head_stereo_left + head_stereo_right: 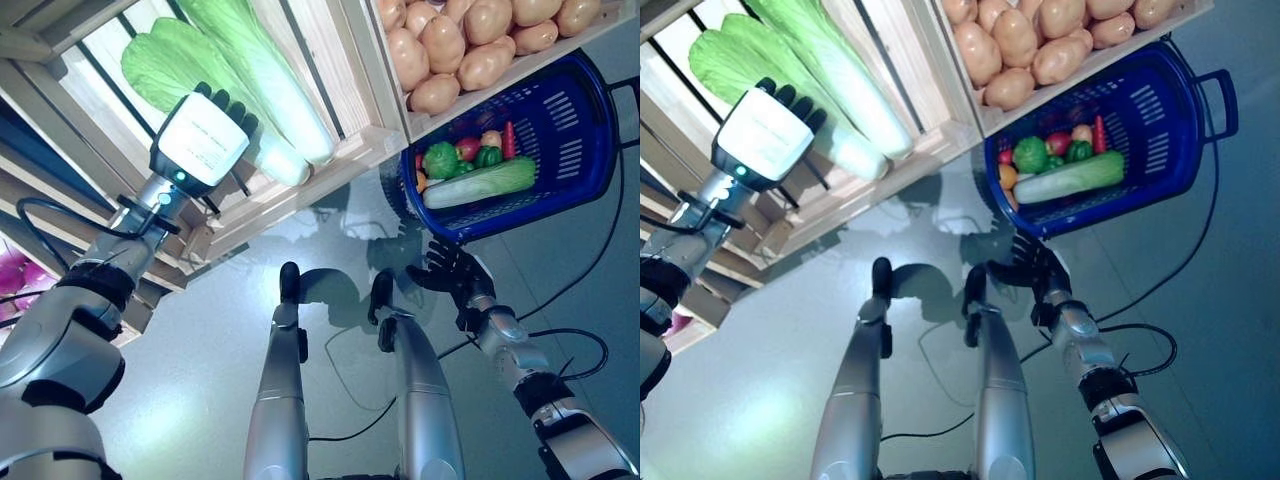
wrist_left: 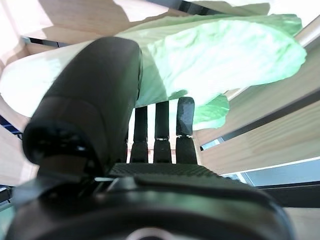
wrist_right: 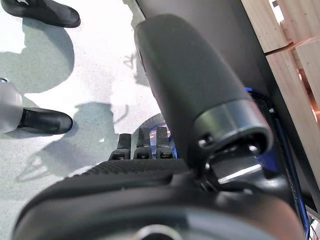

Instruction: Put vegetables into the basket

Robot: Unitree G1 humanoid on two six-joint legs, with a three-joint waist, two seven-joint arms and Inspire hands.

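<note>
On crate — two cabbages [image 1: 250, 85], left hand [image 1: 205, 135]

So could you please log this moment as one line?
left hand: closing, at napa cabbage in crate | right hand: open, beside basket | basket: holds vegetables

Left hand [image 1: 205, 135] inside slatted wooden crate [image 1: 300, 190], against cabbages [image 1: 250, 90]; crate rim hems exit path. Potato crate [image 1: 470, 45] overhangs blue basket [image 1: 580, 130] far side. Basket half full, top open on near side. Right hand [image 1: 450, 270] above bare floor [image 1: 200, 370] just beside basket.
</note>
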